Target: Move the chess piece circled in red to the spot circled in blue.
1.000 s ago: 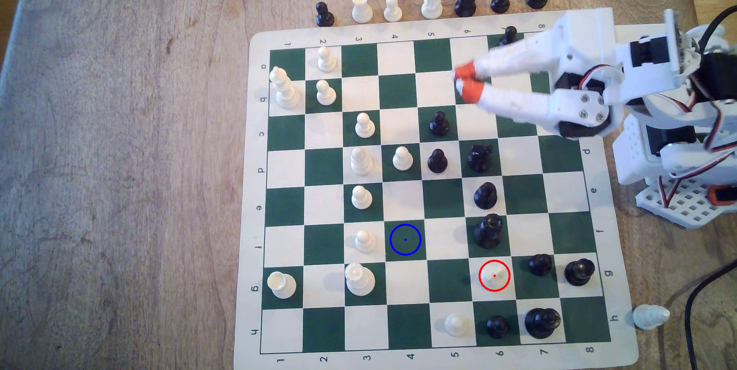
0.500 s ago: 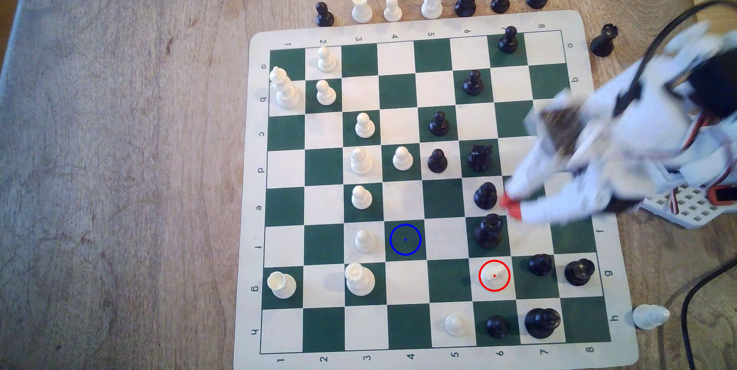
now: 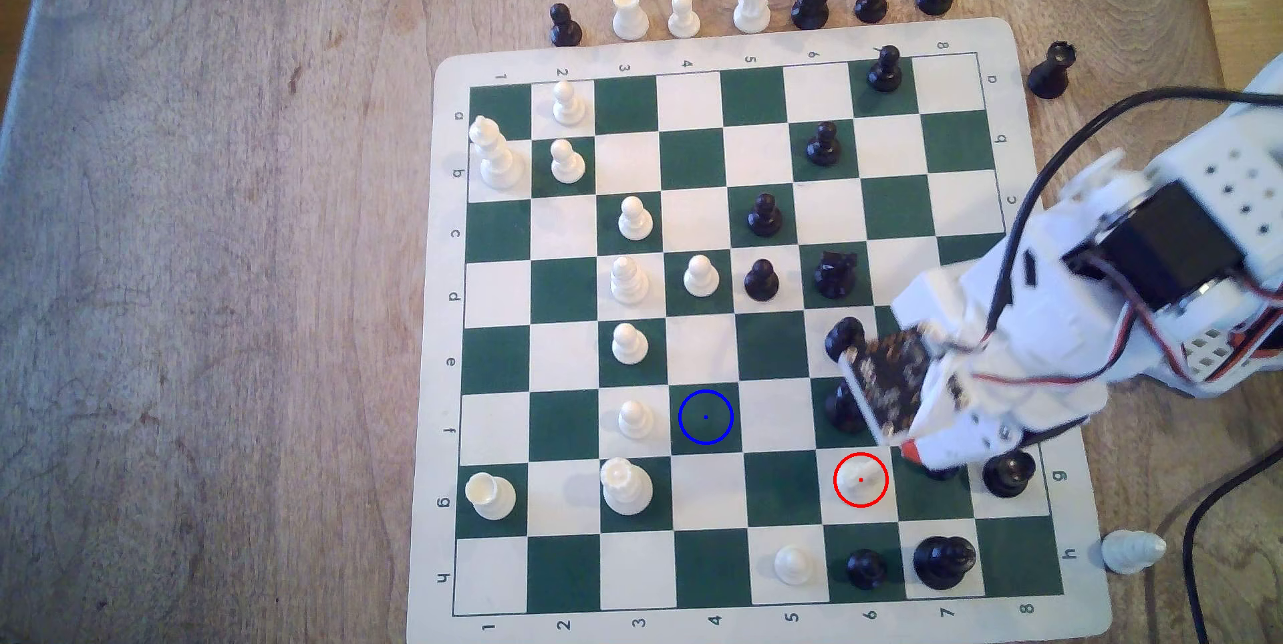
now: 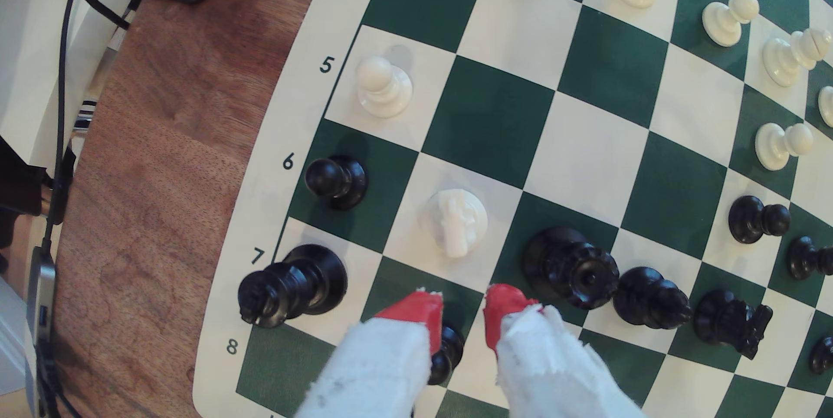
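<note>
The chess piece [image 3: 861, 479] is a small cream-white knight-like piece on a white square inside a red circle, near the exterior view's lower right. In the wrist view the chess piece [image 4: 457, 222] stands just ahead of my fingertips. The spot [image 3: 705, 416] is a dark green square ringed in blue, two files to the exterior view's left and one row up. My gripper [image 4: 464, 305] is nearly shut with red-tipped white fingers and nothing between them. A black pawn [image 4: 446, 352] stands below one finger. In the exterior view the gripper [image 3: 911, 453] hangs just up and right of the piece, mostly hidden under the wrist.
Black pieces crowd the chess piece: a queen [image 3: 843, 408], a king [image 3: 944, 561], a pawn [image 3: 866, 568] and another [image 3: 1007, 474]. A white pawn [image 3: 793, 564] stands nearby. Captured pieces line the table beyond the board [image 3: 444, 339]. A black cable [image 3: 1201, 533] runs at the right.
The arm swung from a black pawn in row b down the exterior view to row g. It now hangs beside the red-circled piece. No piece has moved.
</note>
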`<state>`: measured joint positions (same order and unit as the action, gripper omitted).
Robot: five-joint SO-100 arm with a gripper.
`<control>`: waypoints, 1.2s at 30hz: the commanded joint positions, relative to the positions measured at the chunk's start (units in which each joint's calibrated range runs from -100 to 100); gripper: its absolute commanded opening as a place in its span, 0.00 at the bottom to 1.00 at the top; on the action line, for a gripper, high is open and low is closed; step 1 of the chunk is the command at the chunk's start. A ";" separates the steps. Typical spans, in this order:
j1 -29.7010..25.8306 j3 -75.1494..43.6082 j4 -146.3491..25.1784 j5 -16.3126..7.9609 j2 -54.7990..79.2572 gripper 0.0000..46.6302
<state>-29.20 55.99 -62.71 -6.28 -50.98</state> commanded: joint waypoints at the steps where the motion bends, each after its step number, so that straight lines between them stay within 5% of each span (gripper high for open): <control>1: -1.34 -1.14 2.68 -0.10 2.68 0.18; 36: -0.01 -10.57 11.36 1.32 25.60 0.20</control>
<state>-29.72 51.65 -52.19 -5.20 -25.35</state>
